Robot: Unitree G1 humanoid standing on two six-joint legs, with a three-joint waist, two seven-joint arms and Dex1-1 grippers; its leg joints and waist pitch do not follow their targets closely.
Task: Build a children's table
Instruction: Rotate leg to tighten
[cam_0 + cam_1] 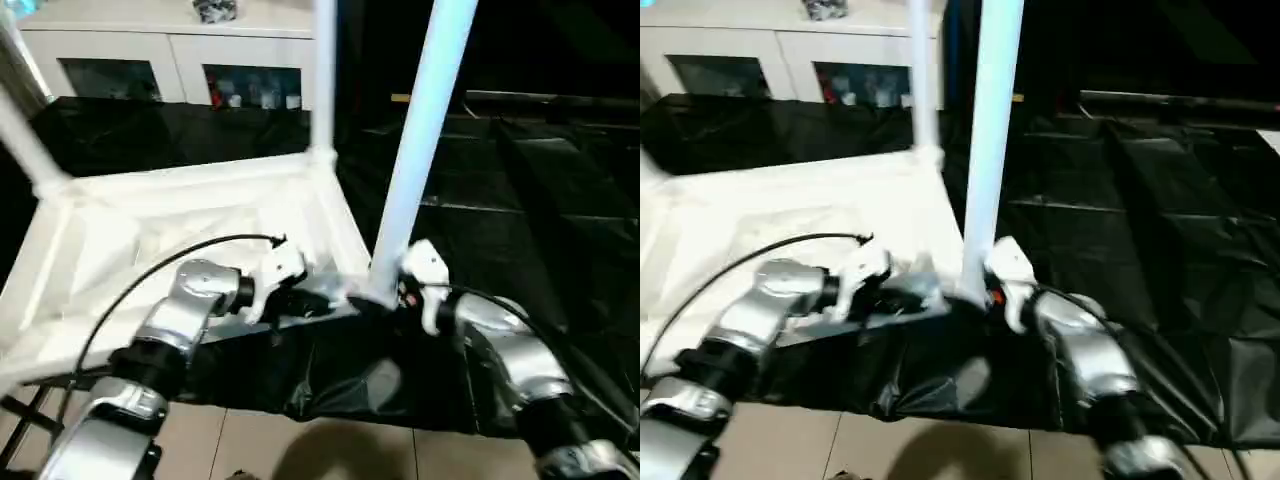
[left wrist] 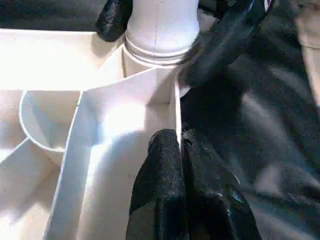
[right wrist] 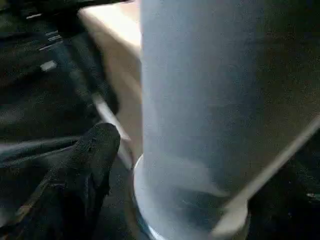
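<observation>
- Left gripper (image 2: pixel 181 150) pinches the top's (image 1: pixel 90 250) rim wall, fingers closed.
- Right gripper (image 1: pixel 400 292) stands open around the leg (image 1: pixel 425 130), apparently not clamping.
- Hold the top firm; twist the leg straight into the socket.

The near leg (image 1: pixel 425 130) runs off the top edge, its end unseen.

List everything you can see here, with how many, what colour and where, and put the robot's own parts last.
Table top: one, white, upside down on the black sheet, ribbed underside up.
Legs: three seen, white, standing up from corner sockets; the near one between the grippers.
Black sheet: one, spread over the floor.
Cabinet: one, white with glass doors, at the back.
Left gripper: jaws shut on the table top's rim near that corner.
Right gripper: jaws around the near leg's base.
</observation>
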